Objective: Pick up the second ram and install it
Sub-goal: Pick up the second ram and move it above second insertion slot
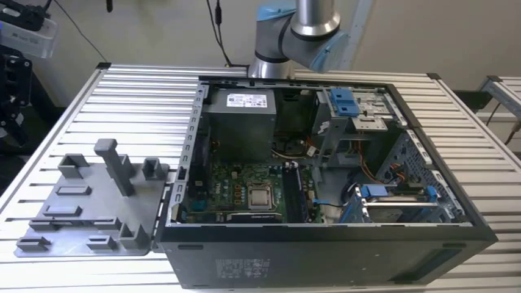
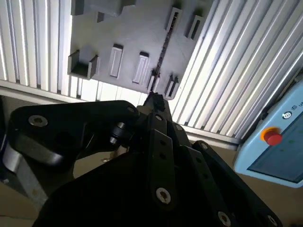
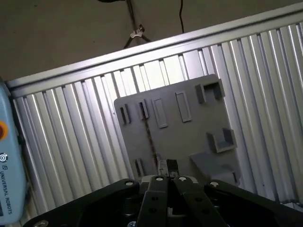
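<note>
The second ram is a thin dark stick standing on its edge on the grey fixture plate, held between small slotted holders. In the second wrist view the second ram runs as a dark line across the fixture plate. My gripper hangs high above the plate with its fingertips together and nothing between them. The second wrist view shows the gripper in line with the stick's near end. The open computer case holds the motherboard with its memory slots.
The fixture plate lies at the exterior view's left of the case, carrying a tall grey post and low brackets. A teach pendant with a red button sits past the ribbed table's edge. The case walls stand high around the motherboard.
</note>
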{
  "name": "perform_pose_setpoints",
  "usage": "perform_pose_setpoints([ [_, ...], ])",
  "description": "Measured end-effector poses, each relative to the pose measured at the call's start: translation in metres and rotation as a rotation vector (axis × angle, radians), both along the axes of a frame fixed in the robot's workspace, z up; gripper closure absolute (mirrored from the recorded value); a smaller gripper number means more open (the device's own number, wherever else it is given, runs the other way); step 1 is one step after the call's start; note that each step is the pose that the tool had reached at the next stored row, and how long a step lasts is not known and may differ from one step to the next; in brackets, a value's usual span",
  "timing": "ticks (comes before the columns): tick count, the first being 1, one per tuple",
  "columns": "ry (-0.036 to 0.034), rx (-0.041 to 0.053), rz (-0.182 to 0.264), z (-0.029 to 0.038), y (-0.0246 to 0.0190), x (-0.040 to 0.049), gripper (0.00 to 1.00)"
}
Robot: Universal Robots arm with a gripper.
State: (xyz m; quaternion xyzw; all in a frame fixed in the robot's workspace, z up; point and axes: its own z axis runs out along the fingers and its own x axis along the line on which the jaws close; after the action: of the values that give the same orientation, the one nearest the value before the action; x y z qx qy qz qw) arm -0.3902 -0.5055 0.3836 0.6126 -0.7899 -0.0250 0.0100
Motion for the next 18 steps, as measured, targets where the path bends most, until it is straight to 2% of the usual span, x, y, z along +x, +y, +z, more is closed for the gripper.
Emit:
perform_pose_setpoints([
  [4, -0.0002, 0.0005, 0.048, -0.0002, 0.0000, -0.0001, 0.89],
  [11, -0.0005, 0.0006, 0.049, -0.0003, 0.0000, 0.0000, 0.88],
  [12, -0.0006, 0.0007, 0.049, -0.0003, 0.0000, 0.0000, 0.83],
  [13, -0.0006, 0.0007, 0.049, -0.0003, 0.0000, 0.0000, 0.83],
  [16, -0.0007, 0.0006, 0.050, -0.0002, 0.0000, 0.0000, 0.64],
  [18, -0.0009, 0.0007, 0.050, -0.0003, 0.0000, 0.0000, 0.64],
])
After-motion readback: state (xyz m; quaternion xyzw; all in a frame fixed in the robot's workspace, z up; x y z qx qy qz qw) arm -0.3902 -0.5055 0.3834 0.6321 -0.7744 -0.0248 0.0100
